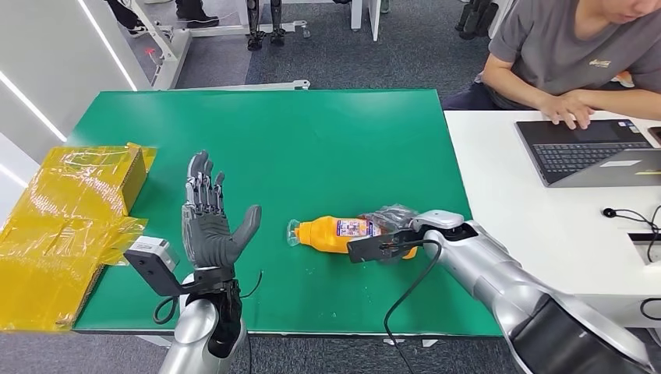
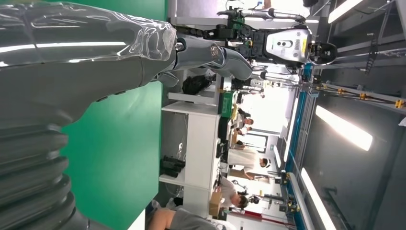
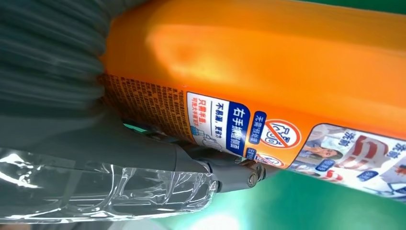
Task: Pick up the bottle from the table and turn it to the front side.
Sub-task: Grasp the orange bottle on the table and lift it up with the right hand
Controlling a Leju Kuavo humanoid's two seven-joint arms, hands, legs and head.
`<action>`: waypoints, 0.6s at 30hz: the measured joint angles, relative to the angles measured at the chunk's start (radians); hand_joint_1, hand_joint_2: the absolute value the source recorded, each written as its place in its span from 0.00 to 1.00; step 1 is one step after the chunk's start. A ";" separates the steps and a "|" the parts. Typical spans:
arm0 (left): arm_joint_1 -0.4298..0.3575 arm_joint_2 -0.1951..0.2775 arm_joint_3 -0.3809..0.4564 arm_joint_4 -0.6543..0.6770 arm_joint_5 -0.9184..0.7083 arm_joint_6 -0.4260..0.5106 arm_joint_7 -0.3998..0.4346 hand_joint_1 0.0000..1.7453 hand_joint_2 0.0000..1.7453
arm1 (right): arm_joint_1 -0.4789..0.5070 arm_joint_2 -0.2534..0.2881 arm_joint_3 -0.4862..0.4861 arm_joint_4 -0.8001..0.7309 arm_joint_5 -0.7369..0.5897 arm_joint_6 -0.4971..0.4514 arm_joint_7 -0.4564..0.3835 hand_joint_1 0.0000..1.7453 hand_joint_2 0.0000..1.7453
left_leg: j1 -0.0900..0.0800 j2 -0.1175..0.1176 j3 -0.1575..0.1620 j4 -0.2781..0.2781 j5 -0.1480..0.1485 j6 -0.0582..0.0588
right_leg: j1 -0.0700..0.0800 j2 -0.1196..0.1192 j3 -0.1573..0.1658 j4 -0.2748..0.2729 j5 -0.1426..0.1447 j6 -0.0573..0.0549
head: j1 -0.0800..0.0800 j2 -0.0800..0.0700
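— Where's the orange plastic bottle with the printed label (image 1: 341, 233)?

— Lying on its side on the green table (image 1: 312, 140), cap toward the left hand (image 1: 209, 226), which stands open, fingers spread and holding nothing.

— And the right hand (image 1: 395, 226)?

— On the bottle's base end; it seems wrapped around it, though the fingers are mostly hidden.

— Progress?

— Early, I'd judge: not lifted, turning still to do.
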 joint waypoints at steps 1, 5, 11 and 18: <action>0.001 0.000 0.000 0.000 -0.001 0.002 0.000 0.00 1.00 | 0.004 0.001 -0.001 0.000 -0.005 -0.023 0.003 1.00 1.00 | 0.000 0.000 0.000 0.000 0.000 0.000 | 0.000 0.000 0.000 0.000 0.000 0.000 | 0.000 0.000; 0.004 0.000 0.001 0.000 -0.004 0.008 0.000 0.00 1.00 | 0.026 0.007 -0.016 -0.001 -0.028 -0.115 0.009 1.00 1.00 | 0.000 0.000 0.000 0.000 0.000 0.000 | 0.000 0.000 0.000 0.000 0.000 0.000 | 0.000 0.000; 0.006 0.001 0.003 -0.004 -0.008 0.017 0.000 0.00 1.00 | 0.057 0.015 -0.048 -0.018 -0.053 -0.241 0.005 1.00 1.00 | 0.000 -0.001 -0.001 0.000 0.000 0.000 | 0.000 -0.001 -0.001 0.000 0.000 0.000 | 0.000 0.000; 0.023 0.001 0.011 -0.027 -0.009 0.027 0.000 0.00 1.00 | 0.170 0.046 -0.191 -0.139 -0.136 -0.559 -0.038 1.00 1.00 | 0.000 -0.002 -0.002 0.000 0.000 0.000 | 0.000 -0.002 -0.001 0.000 -0.001 0.000 | 0.000 0.000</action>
